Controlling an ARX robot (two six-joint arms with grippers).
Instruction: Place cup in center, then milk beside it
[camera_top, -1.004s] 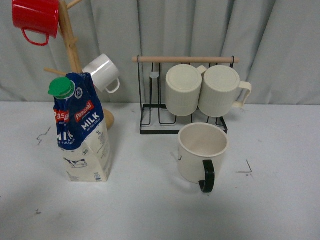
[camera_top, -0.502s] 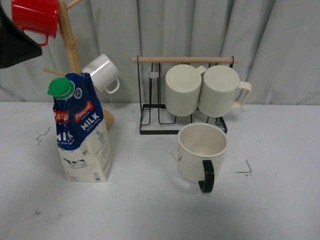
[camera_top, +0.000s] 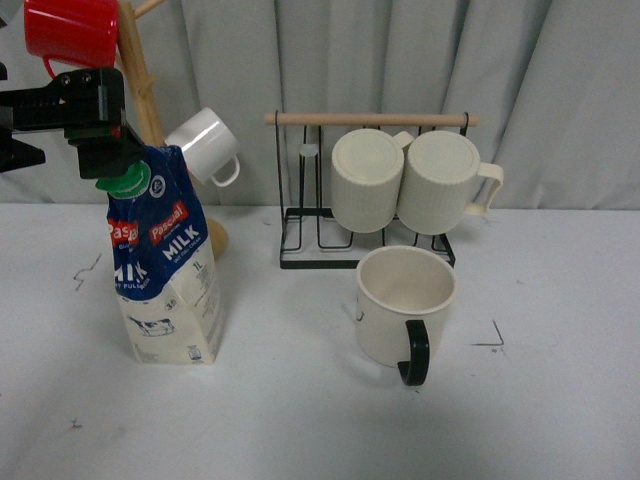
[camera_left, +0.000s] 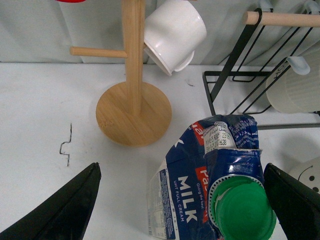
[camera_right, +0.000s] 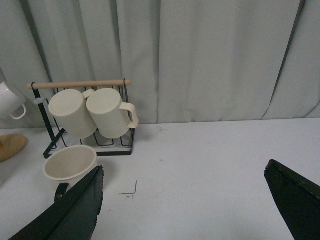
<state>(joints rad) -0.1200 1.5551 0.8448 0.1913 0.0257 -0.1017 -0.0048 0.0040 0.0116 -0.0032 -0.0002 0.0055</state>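
The milk carton (camera_top: 165, 270) stands upright at the table's left, blue top, green cap (camera_top: 122, 178). My left gripper (camera_top: 105, 160) hovers just above the cap, open and empty. In the left wrist view the carton (camera_left: 185, 200) and cap (camera_left: 242, 212) lie between the wide-apart fingers of the left gripper (camera_left: 180, 210), not touched. The cup (camera_top: 400, 305), cream with a black handle (camera_top: 415, 352), stands upright right of centre, handle toward me. My right gripper (camera_right: 182, 207) is open and empty above bare table; the cup (camera_right: 70, 165) is off to one side of it. It is out of the front view.
A wooden mug tree (camera_top: 140, 90) behind the milk holds a red mug (camera_top: 70, 35) and a small white mug (camera_top: 205, 145). A black wire rack (camera_top: 300, 245) at the back holds two ribbed cream mugs (camera_top: 365, 180). A grey curtain closes the back.
My left gripper has come into the front view from the upper left and moved right and down to just above the milk's cap. Milk and cup have not moved.
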